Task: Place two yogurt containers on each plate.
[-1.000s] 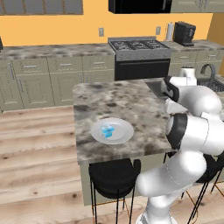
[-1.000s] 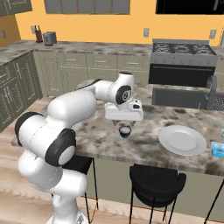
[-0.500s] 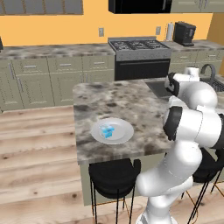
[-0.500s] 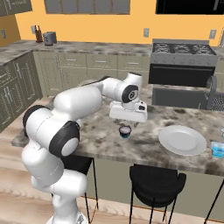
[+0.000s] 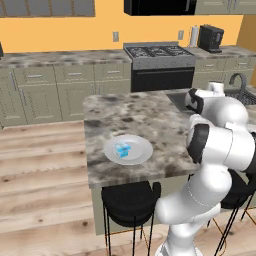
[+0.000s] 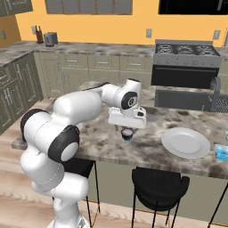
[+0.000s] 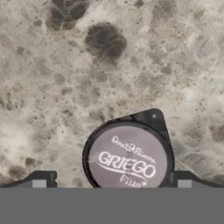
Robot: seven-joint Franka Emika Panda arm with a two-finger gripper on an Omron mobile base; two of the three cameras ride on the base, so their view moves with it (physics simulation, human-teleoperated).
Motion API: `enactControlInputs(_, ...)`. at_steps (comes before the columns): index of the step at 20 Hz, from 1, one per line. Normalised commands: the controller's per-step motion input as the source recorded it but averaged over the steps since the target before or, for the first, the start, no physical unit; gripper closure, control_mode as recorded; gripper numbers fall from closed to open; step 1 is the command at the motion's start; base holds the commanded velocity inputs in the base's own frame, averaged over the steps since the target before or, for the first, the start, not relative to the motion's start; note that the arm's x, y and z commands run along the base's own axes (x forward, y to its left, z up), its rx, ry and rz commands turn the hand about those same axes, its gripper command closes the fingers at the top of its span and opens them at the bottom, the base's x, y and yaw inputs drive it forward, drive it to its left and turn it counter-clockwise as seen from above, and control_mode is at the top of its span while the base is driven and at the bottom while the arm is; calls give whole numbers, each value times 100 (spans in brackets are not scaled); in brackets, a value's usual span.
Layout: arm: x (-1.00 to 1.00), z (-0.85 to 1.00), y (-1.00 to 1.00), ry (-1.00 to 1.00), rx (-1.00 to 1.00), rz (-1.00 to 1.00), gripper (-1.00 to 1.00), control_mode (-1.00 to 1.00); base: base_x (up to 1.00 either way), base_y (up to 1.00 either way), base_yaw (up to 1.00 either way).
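The dark round yogurt cup [image 7: 127, 159], with a pale lid, stands on the marbled island counter. My gripper [image 7: 111, 181] hangs right above it, open. The fingertips [image 7: 41, 180] stand wider than the cup, which sits closer to the right one. From the right base view the cup [image 6: 128, 133] is just under the gripper [image 6: 128, 129]. To its right lies an empty pale plate [image 6: 185, 142], and a light-blue tub [image 6: 221, 152] stands at the frame's edge. The other plate [image 5: 140, 155] holds one light-blue tub [image 5: 121, 150].
Black stools [image 6: 158, 185] stand under the island's near edge. A stove [image 6: 187, 50] and cabinets line the back wall. A sink faucet [image 5: 239, 80] rises at the island's far right. My own arm [image 5: 220, 135] blocks the right part of the island.
My arm's elbow and wrist have swung a little while the hand stays over the dark cup. The cup, plates and tubs have not moved.
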Motion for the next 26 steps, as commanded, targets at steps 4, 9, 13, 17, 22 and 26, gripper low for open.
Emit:
enactControlInputs(4, 18, -17, -31, 1, -1, 0, -100, -100, 0, 0, 0)
enactControlInputs(9, 7, -25, 10, 0, -1, 0, -100, -100, 0, 0, 0)
enactControlInputs(13, 0, -16, 8, -1, 0, 0, -100, -100, 0, 0, 0)
enactControlInputs(17, 0, -6, 6, 0, 0, 0, 100, -100, 0, 0, 0)
enactControlInputs(22, 0, -1, 5, 0, 0, 0, 100, -100, 0, 0, 0)
enactControlInputs(26, -7, 15, 12, 0, 0, 0, 100, -100, 0, 0, 0)
